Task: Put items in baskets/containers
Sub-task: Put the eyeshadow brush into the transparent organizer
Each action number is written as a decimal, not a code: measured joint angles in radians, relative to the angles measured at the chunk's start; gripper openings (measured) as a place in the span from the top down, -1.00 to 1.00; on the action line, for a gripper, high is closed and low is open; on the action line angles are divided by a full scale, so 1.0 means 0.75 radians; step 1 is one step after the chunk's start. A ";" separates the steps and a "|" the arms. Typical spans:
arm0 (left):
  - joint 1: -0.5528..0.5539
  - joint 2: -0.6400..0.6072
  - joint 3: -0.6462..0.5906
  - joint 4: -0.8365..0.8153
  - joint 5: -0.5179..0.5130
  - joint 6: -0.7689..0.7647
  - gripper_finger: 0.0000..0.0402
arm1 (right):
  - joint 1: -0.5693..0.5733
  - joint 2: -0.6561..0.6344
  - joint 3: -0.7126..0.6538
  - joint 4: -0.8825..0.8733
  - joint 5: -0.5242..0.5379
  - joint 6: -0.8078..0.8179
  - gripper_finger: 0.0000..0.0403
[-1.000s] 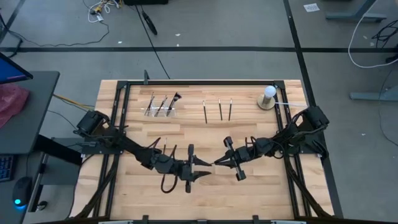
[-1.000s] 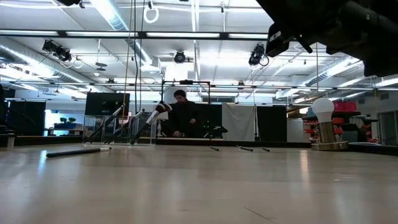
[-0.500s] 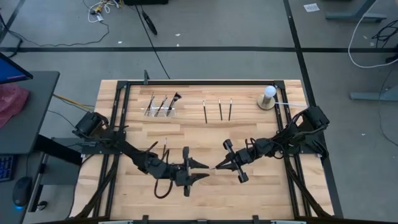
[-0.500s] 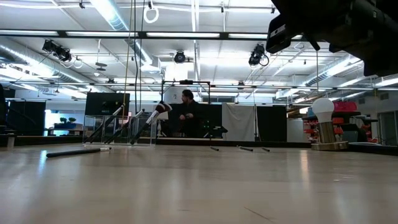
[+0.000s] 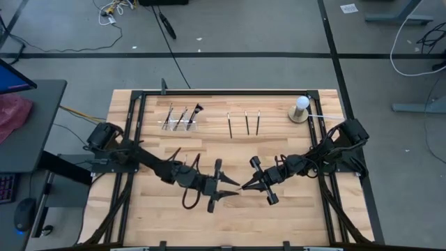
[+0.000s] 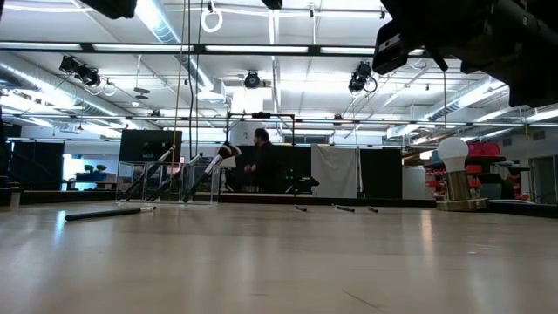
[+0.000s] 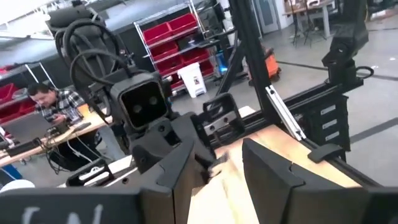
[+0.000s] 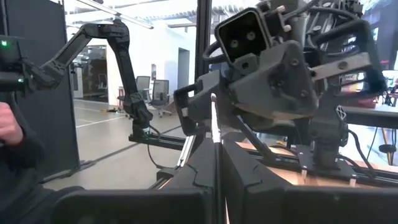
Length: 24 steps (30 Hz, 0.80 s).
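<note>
My right gripper [image 5: 242, 186] [image 8: 217, 140] hovers over the table's middle, shut on a thin brush [image 8: 214, 115] that points at my left gripper [image 5: 227, 189] [image 7: 217, 152]. The left gripper faces it, open, its fingers on either side of the right gripper's tip; I cannot tell whether they touch the brush. A clear holder [image 5: 180, 124] [image 6: 166, 179] near the far edge has three brushes leaning in it. Three more brushes [image 5: 246, 123] lie flat to its right. Another brush [image 6: 109, 212] lies on the table's left part. My right gripper pinches the thin brush between its two shut fingers [image 8: 233, 165]. The fingers come level from the table's right and lie along the brush. The brush's free end [image 8: 214, 102] sticks out past the fingertips toward the left gripper, lifted clear of the table.
A white bulb on a round base [image 5: 300, 108] [image 6: 453, 170] stands at the far right corner. A dark metal frame [image 5: 223, 92] runs around the tabletop. A person stands in the room beyond the far edge. The near half of the wood is bare.
My left gripper has first drawn back a little toward the table's left, then moved right again toward the right gripper, ending close in front of it. The right gripper has kept its place. The person in the background has shifted.
</note>
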<state>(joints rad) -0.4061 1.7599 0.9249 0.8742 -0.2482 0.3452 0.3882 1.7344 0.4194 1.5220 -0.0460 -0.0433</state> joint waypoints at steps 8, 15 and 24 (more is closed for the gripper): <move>0.007 0.012 0.000 -0.020 0.027 0.000 0.35 | 0.000 0.000 0.004 0.001 0.001 0.000 0.95; 0.008 0.012 0.000 -0.016 0.026 0.007 0.51 | 0.000 0.001 0.053 -0.014 0.000 -0.027 0.95; 0.007 0.012 0.000 -0.002 0.091 0.007 0.73 | 0.001 0.001 0.060 -0.030 -0.002 -0.030 0.95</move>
<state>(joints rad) -0.4011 1.7691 0.9249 0.8724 -0.1797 0.3508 0.3885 1.7351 0.4644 1.4997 -0.0475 -0.0658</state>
